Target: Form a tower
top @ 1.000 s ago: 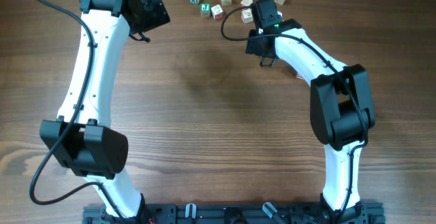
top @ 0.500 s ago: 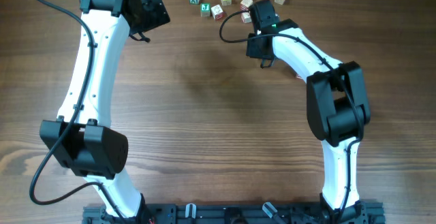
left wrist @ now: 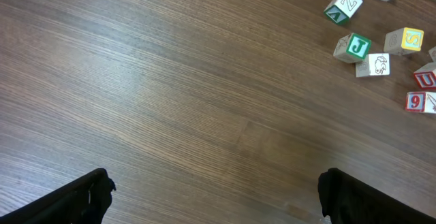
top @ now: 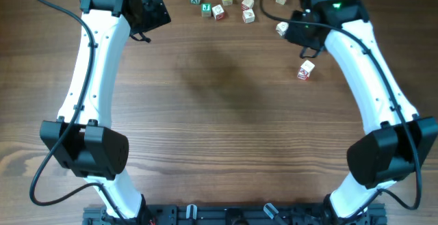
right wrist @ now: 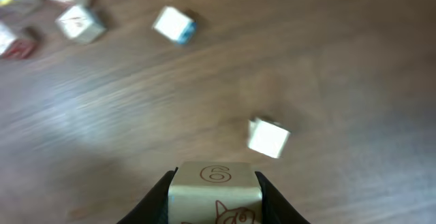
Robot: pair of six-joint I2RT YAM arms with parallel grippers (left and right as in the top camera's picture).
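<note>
Toward the far right of the tabletop, the tower point(top: 305, 70) stands alone, apart from the loose cubes point(top: 220, 10) along the far edge. Your right hand point(right wrist: 214, 200) is clenched on a cube marked 6 point(right wrist: 216, 182), lifted off the wood: you are mid-carry. Next, I judge, centre it squarely over the tower's top and lower gently. Your left hand point(left wrist: 214, 200) hangs released, empty.

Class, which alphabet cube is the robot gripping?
The cube marked 6, clamped in the right gripper. It alone sits between fingers; no other cube is in a gripper.
</note>
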